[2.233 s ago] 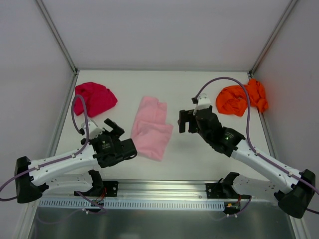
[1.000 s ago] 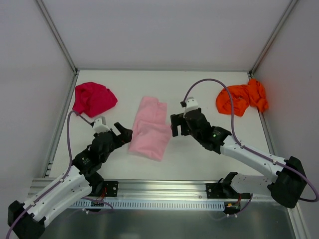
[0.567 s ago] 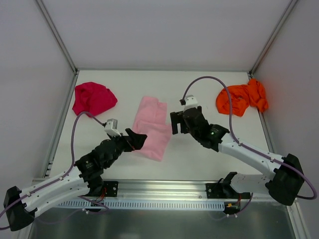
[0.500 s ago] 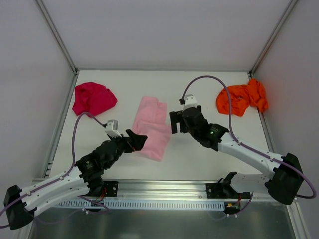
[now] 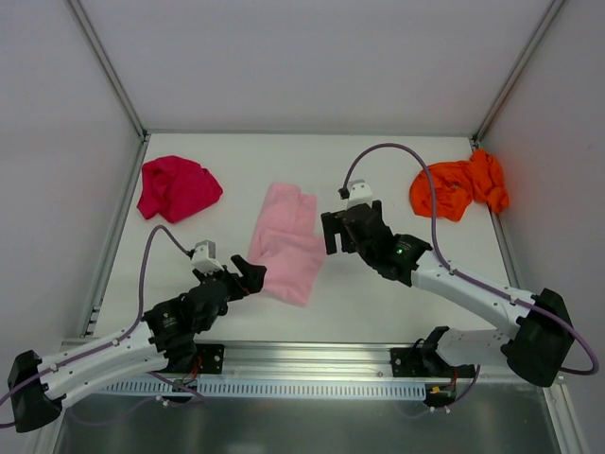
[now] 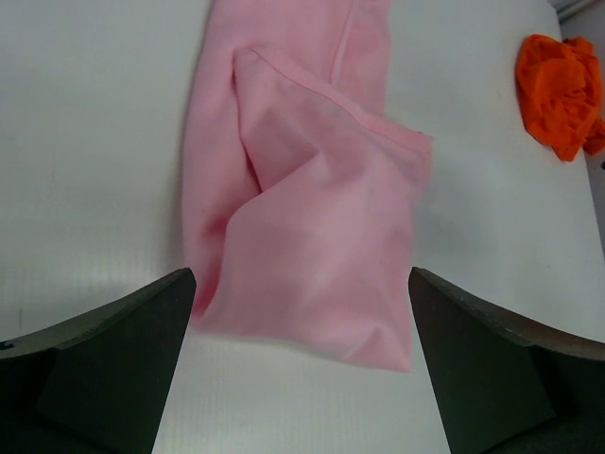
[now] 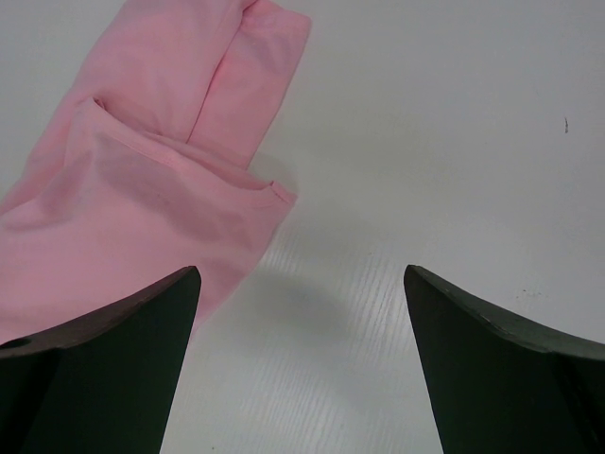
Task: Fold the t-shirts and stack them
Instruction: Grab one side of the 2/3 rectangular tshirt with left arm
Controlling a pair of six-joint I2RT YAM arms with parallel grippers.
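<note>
Open table (image 5: 284, 156) around folded pink t-shirt (image 5: 288, 244)

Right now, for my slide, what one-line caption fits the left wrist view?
Open left tool frames the partly folded light pink t-shirt on the white table, with the crumpled orange t-shirt in the upper right corner.

The top external camera looks down over the whole table (image 5: 284, 161); both wrist cameras sit close above the light pink t-shirt (image 5: 286, 248) all three views share.
</note>
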